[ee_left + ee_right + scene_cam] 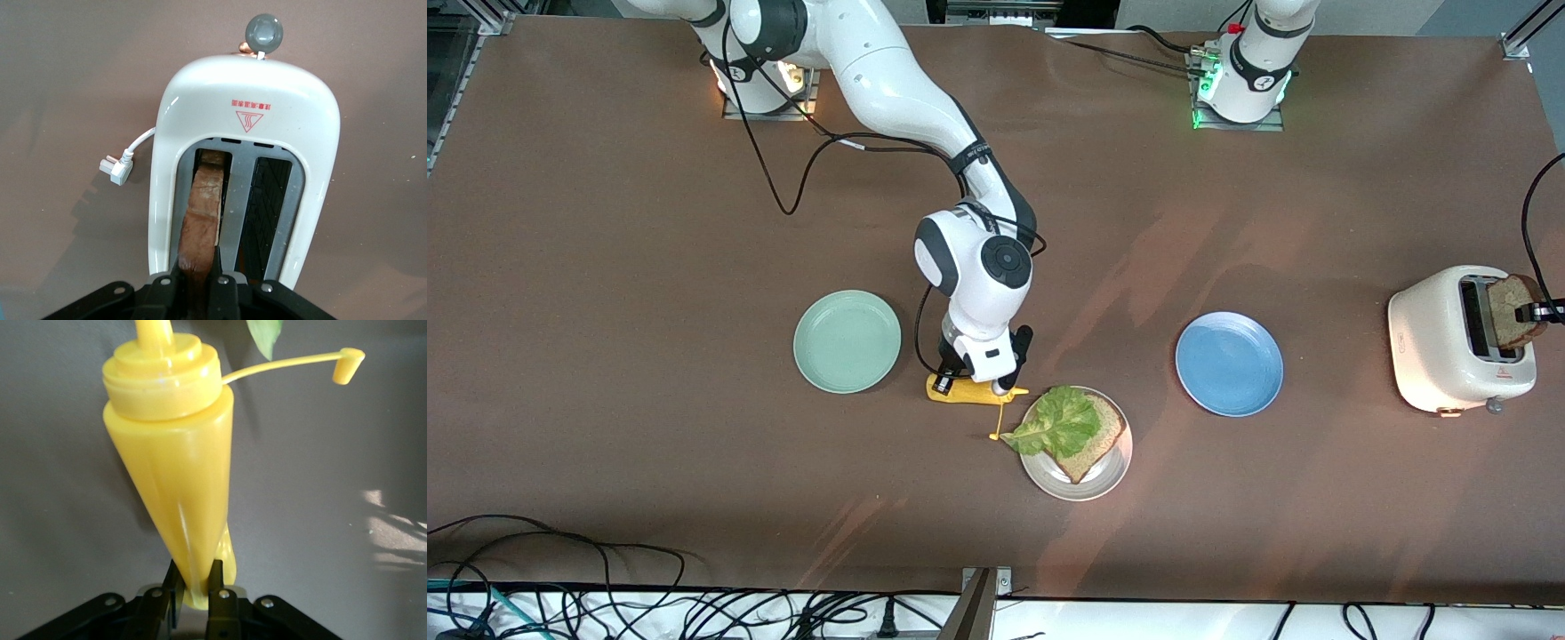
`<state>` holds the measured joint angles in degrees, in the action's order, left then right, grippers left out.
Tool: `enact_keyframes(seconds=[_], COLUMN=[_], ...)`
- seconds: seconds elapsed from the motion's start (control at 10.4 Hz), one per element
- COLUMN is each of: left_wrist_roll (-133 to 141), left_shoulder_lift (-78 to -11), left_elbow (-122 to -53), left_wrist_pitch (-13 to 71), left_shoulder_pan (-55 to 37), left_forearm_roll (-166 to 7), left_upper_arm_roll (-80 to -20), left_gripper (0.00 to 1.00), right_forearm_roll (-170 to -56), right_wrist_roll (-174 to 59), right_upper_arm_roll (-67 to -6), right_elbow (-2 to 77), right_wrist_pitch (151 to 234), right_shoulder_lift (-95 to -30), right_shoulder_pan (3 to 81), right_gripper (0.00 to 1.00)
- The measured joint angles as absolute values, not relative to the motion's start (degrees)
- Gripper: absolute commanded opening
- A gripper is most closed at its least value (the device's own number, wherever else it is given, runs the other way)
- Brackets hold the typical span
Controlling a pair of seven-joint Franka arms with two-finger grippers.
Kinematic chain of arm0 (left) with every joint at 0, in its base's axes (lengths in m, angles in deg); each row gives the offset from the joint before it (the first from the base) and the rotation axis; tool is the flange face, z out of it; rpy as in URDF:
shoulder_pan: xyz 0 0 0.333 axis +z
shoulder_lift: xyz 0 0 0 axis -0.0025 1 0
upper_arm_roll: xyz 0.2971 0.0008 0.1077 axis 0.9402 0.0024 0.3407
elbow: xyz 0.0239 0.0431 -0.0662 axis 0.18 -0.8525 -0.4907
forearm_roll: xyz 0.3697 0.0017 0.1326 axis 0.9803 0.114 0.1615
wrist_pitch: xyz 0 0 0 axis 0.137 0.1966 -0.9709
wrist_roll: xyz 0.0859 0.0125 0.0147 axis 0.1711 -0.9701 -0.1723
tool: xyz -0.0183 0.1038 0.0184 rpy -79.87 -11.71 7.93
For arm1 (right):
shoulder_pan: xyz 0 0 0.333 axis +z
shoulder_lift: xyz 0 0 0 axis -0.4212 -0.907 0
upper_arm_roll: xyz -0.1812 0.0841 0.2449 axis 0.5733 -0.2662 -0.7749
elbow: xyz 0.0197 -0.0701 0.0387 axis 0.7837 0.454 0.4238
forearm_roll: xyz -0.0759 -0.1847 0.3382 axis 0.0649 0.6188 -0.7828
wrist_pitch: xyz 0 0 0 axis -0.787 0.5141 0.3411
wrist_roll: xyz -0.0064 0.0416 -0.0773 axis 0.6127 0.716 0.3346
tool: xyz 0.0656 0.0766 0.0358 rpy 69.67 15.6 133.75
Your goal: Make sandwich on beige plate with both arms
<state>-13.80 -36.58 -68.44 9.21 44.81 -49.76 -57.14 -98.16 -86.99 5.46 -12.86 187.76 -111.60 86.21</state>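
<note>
The beige plate [1089, 489] holds one slice of brown bread [1096, 449] with a ruffled green lettuce leaf [1058, 422] on top. A second bread slice [1512, 311] [203, 207] stands in a slot of the white toaster [1440, 347] [247, 87]. My left gripper [1543, 311] [199, 270] is shut on that slice's upper edge. My right gripper [978, 378] [195, 583] is shut on the bottom end of a yellow squeeze bottle [960, 391] [173, 453]. The bottle is held in the air on its side beside the beige plate, cap hanging open, nozzle toward the lettuce tip [265, 333].
A mint-green plate [847, 341] lies toward the right arm's end and a blue plate [1229, 363] sits between the beige plate and the toaster. The toaster's loose white plug [115, 167] lies beside it. Cables run along the table's front edge.
</note>
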Motion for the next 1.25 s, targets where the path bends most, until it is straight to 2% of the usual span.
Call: enact_keyframes(seconds=[0.57, 0.86, 1.05, 1.25], left_wrist_roll=[-16.02, -14.28, -6.54, 4.5], left_shoulder_lift=[-43.24, -45.11, -45.31, -45.34], left_elbow=[-65.78, -63.52, -62.56, -62.53], left_wrist_pitch=[1.98, -1.3, -2.68, -2.88], left_shoulder_pan=[44.81, 44.7, 44.44, 43.59], left_forearm_roll=[-49.81, -60.52, -70.31, -75.79], left_upper_arm_roll=[-59.56, -61.45, -62.17, -66.61], left_gripper=[0.0, 0.0, 0.0, 0.0], right_forearm_roll=[-98.16, -98.19, -98.21, -98.22], right_wrist_roll=[-89.23, -89.72, -92.1, -94.51], right_upper_arm_roll=[7.22, 7.03, 3.46, -3.22], right_elbow=[-12.87, -12.84, -11.48, -7.66], right_wrist_pitch=[187.64, 187.58, 187.05, 185.57], right_shoulder_lift=[-112.44, -111.94, -107.85, -99.89], right_shoulder_pan=[86.12, 85.76, 82.84, 77.3], right_gripper=[0.0, 0.0, 0.0, 0.0])
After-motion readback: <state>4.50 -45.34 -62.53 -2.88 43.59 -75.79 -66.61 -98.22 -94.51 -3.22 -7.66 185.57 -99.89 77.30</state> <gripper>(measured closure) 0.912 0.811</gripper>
